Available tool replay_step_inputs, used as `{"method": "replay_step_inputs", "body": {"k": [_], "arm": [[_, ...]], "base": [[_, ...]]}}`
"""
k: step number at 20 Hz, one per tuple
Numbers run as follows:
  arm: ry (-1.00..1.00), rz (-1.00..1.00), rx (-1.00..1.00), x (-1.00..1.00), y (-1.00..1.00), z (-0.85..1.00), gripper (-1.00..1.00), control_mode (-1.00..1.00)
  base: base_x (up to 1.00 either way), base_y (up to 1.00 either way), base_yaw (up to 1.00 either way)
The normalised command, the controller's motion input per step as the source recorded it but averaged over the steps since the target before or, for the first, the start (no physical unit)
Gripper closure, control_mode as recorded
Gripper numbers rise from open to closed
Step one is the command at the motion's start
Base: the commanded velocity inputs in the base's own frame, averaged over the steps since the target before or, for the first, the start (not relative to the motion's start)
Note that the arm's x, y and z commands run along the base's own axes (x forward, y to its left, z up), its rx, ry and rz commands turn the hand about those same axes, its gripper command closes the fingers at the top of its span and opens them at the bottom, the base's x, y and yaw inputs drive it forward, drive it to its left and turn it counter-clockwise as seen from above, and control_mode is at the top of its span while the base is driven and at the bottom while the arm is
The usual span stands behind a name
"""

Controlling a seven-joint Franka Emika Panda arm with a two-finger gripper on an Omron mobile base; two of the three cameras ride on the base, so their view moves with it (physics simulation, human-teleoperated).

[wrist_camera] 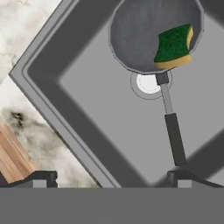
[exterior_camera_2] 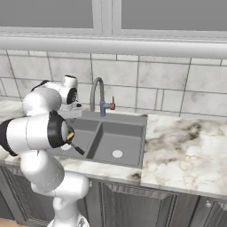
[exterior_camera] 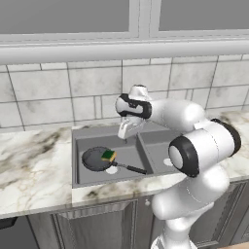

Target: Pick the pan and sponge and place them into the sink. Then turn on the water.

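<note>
The dark pan (exterior_camera: 96, 158) lies in the left basin of the grey sink (exterior_camera: 75, 146), its thin handle pointing toward the divider. The green-and-yellow sponge (exterior_camera: 109, 156) rests on the pan's right rim. My gripper (exterior_camera: 127, 130) hangs open and empty above the back of the left basin, a little above the pan. From the hand view I look down on the pan (wrist_camera: 144, 35), the sponge (wrist_camera: 174, 46) and the sink's rim (wrist_camera: 39, 92); the gripper (wrist_camera: 111, 178) holds nothing. The arched faucet (exterior_camera_2: 96, 91) stands behind the divider, with no water running.
The right basin (exterior_camera_2: 117, 137) holds only its pale drain. Marble counter (exterior_camera: 29, 170) runs on both sides of the sink, with the tiled wall close behind. A wooden floor shows past the counter's front edge.
</note>
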Motion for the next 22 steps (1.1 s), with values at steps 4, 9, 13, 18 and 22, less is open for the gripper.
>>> {"method": "replay_step_inputs", "body": {"k": [4, 9, 13, 18, 22], "arm": [[0.0, 0.0, 0.04, -0.23, -0.27, 0.07, -1.0, -1.0], [0.0, 0.0, 0.03, -0.22, -0.28, 0.03, -1.0, -1.0], [0.0, 0.0, 0.02, -0.17, -0.31, 0.01, -1.0, -1.0], [0.0, 0.0, 0.0, -0.1, -0.35, 0.0, -1.0, -1.0], [0.0, 0.0, 0.0, 0.0, -0.38, 0.0, -1.0, -1.0]], "base": [[0.0, 0.0, 0.0], [0.0, 0.0, 0.0], [0.0, 0.0, 0.0], [0.0, 0.0, 0.0], [0.0, 0.0, 0.0]]}}
